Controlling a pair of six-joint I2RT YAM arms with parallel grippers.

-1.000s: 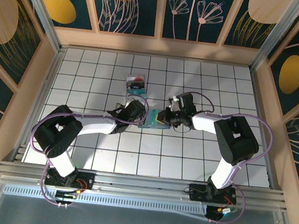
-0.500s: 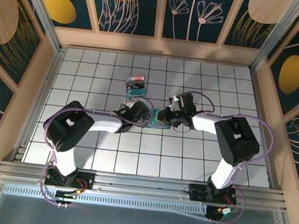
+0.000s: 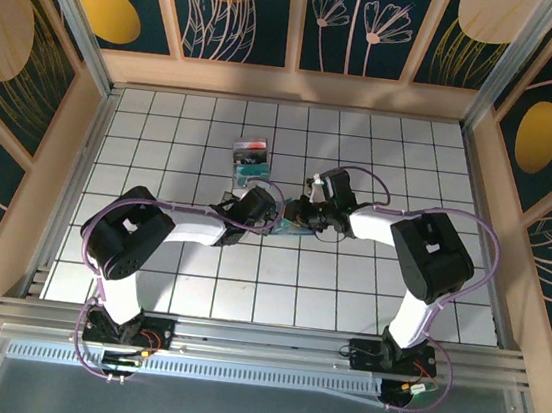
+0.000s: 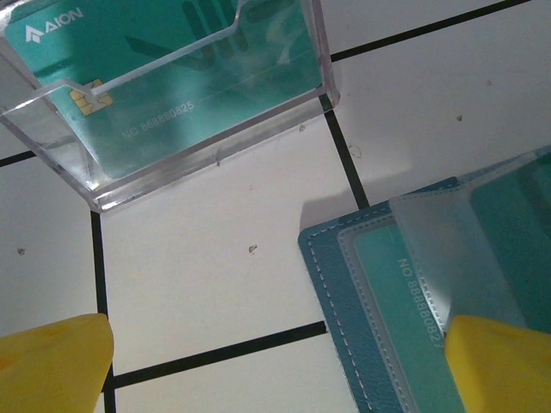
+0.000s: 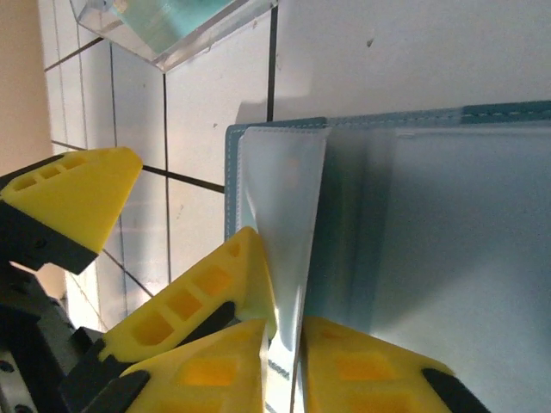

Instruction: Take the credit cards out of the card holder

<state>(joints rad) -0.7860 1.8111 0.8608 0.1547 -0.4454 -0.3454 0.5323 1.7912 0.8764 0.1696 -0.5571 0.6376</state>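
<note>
Wide open, the left gripper (image 4: 275,348) is hovering, one finger (image 4: 499,370) hiding part of the card holder (image 4: 379,284)'s clear sleeve. The right gripper (image 5: 288,361) is sitting nearly closed at its clear sleeve (image 5: 284,224); gripping or not, I cannot tell. The stitched teal holder is lying on the table (image 4: 215,284), a teal credit card (image 4: 405,331) showing through.

- Two pincers: left pincer (image 4: 275,370), right pincer (image 5: 288,366).
- One card holder (image 4: 331,275).
- One clear box (image 4: 207,159), at eleven o'clock from the holder.
- Two teal credit cards: a boxed card (image 4: 172,52), a sleeved card (image 4: 379,275).
</note>
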